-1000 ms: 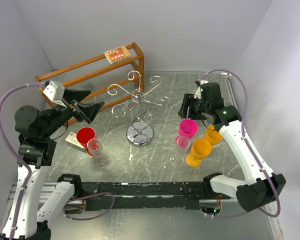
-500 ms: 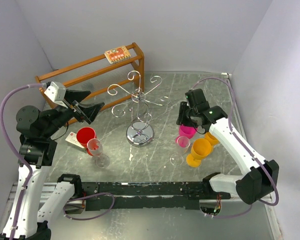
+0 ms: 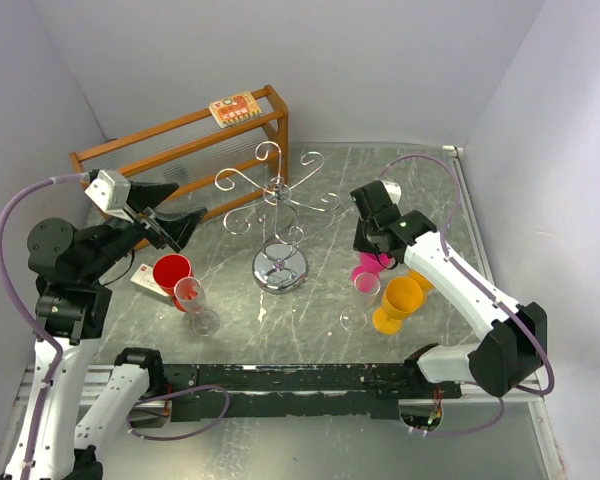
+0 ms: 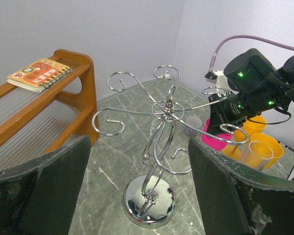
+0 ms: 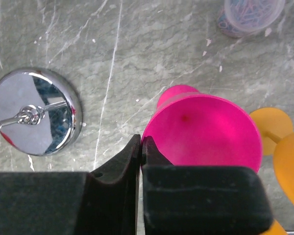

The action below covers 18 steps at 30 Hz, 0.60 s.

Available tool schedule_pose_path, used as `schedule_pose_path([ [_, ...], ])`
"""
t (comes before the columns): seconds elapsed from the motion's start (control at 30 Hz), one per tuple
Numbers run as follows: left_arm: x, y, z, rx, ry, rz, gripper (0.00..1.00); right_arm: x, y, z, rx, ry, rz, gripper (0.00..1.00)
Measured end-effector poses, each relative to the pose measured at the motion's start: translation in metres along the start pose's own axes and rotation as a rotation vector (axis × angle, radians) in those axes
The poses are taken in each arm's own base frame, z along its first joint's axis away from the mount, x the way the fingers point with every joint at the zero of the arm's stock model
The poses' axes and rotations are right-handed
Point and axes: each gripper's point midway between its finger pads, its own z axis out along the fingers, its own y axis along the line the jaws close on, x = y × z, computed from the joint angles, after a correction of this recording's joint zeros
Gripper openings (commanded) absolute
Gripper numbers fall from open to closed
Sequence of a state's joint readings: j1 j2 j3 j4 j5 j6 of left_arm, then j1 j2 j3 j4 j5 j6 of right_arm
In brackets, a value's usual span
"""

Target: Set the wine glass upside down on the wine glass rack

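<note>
The silver wire wine glass rack (image 3: 278, 215) stands mid-table on its round chrome base; it fills the left wrist view (image 4: 167, 108), and the base shows in the right wrist view (image 5: 34, 111). A pink wine glass (image 3: 368, 266) stands upright to the right of it (image 5: 206, 132) (image 4: 216, 141). My right gripper (image 3: 368, 245) reaches down over this glass, and its jaws (image 5: 142, 144) are shut on the near-left edge of the pink rim. To the left of the rack, above the table, hovers my left gripper (image 3: 185, 222), open and empty (image 4: 139, 142), pointing at the rack.
Two orange glasses (image 3: 400, 300) and a clear glass (image 3: 365, 288) crowd the pink one. A red glass (image 3: 170, 272) and a clear glass (image 3: 192, 296) stand at the left. A wooden shelf (image 3: 180, 150) with a notebook (image 3: 233, 108) is behind. A small tub (image 5: 252, 14) sits beyond.
My right gripper has swung left and down from above the pink glass and has shut its jaws on the rim. The left arm has barely moved.
</note>
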<state>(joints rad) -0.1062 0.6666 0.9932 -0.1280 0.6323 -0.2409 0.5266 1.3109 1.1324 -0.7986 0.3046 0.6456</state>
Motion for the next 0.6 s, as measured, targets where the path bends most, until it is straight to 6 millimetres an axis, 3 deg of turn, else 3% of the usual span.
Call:
schedule_pose_path([
  [0.2,0.002,0.001,-0.001,-0.009,0.011,-0.011,0.89,-0.013,-0.002,-0.006,0.032,-0.048,0.017,0.0],
  [0.3,-0.002,-0.002,-0.003,-0.012,0.017,-0.024,0.91,-0.031,-0.001,-0.017,0.04,-0.097,0.031,0.0],
  [0.43,-0.018,-0.009,-0.007,-0.007,-0.007,-0.03,1.0,-0.066,-0.001,-0.046,0.028,-0.223,0.081,0.0],
  [0.6,-0.033,-0.014,-0.01,-0.012,-0.047,-0.041,1.0,-0.106,-0.009,-0.096,-0.025,-0.427,0.157,0.0],
])
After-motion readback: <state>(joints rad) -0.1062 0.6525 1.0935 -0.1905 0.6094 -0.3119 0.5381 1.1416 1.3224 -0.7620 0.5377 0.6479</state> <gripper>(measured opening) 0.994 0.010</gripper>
